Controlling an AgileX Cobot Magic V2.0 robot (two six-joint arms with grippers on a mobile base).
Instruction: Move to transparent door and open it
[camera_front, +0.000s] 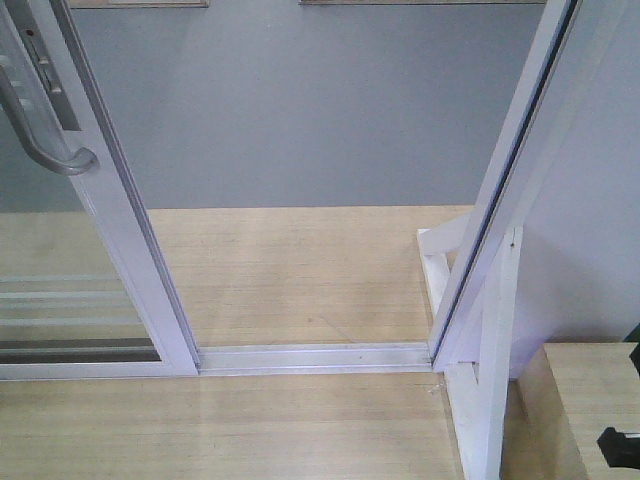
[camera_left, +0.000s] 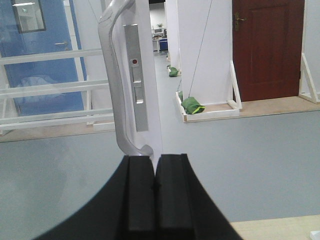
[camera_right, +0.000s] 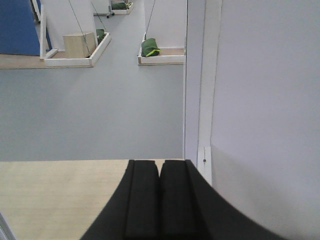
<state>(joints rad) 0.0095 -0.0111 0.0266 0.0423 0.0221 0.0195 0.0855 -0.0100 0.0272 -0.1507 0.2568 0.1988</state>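
Note:
The transparent door (camera_front: 125, 240) stands at the left of the front view, a white-framed glass panel with a pale curved handle (camera_front: 50, 150). Between its stile and the slanted white post (camera_front: 510, 190) there is an open gap over the floor track (camera_front: 315, 357). In the left wrist view the handle (camera_left: 112, 80) rises straight ahead, beside a metal lock plate (camera_left: 136, 75). My left gripper (camera_left: 155, 158) is shut and holds nothing; the handle's hooked lower end sits just above its left fingertip, contact unclear. My right gripper (camera_right: 160, 162) is shut and holds nothing, near the white frame post (camera_right: 200, 75).
Beyond the track lie a wooden platform (camera_front: 300, 270) and grey floor (camera_front: 300, 110). A white brace and wall panel (camera_front: 585, 250) stand at the right, with a black robot part (camera_front: 618, 445) low there. Green bags (camera_left: 192, 105), white partitions and a red door (camera_left: 267, 47) are far off.

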